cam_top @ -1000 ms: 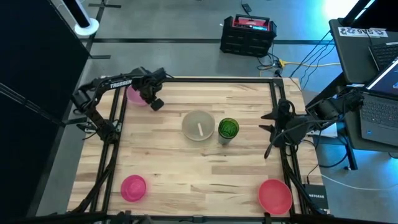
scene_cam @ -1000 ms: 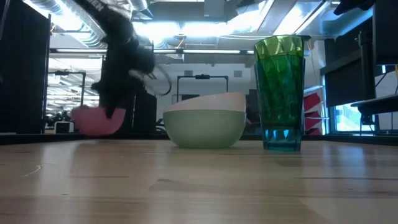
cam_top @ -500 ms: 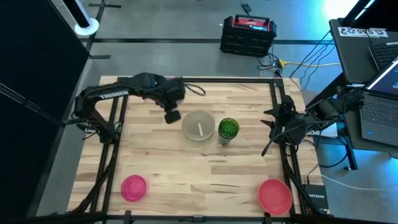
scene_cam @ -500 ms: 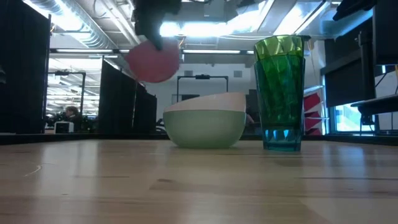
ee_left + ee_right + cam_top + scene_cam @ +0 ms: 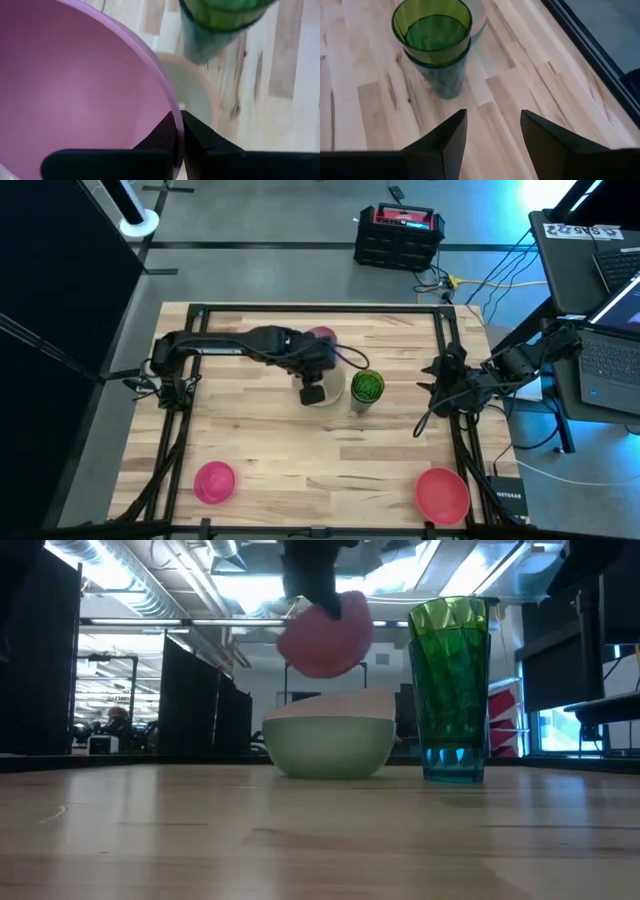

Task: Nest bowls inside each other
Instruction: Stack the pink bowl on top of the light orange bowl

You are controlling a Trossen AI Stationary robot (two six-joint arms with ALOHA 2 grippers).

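Note:
My left gripper (image 5: 178, 131) is shut on a pink bowl (image 5: 325, 635), which hangs tilted in the air just above the mint-green bowl (image 5: 330, 745). A pale pink bowl (image 5: 335, 700) sits nested in that mint-green bowl at the table's middle. In the high view the pink bowl (image 5: 322, 336) shows past the left arm. Right of the bowls stands an olive-green cup inside a teal one (image 5: 432, 40). My right gripper (image 5: 490, 135) hangs open over the table's right side, touching nothing. My left gripper pinches the pink bowl's rim (image 5: 175, 117), one finger inside the bowl and one outside. The fingers slant down from the table's left side. The bowl is lifted clear and hangs tilted below the fingers, over the nested bowls.
Another pink bowl (image 5: 214, 482) sits near the front left corner and a red bowl (image 5: 442, 493) near the front right. The stacked green cups (image 5: 367, 388) stand close beside the mint-green bowl (image 5: 338, 385). A black frame rail (image 5: 320, 308) borders the table.
My left gripper has swung from the table's far left corner toward the middle and risen, carrying the pink bowl. The bowl, first low at the table, is now lifted clear and hangs above the mint-green bowl.

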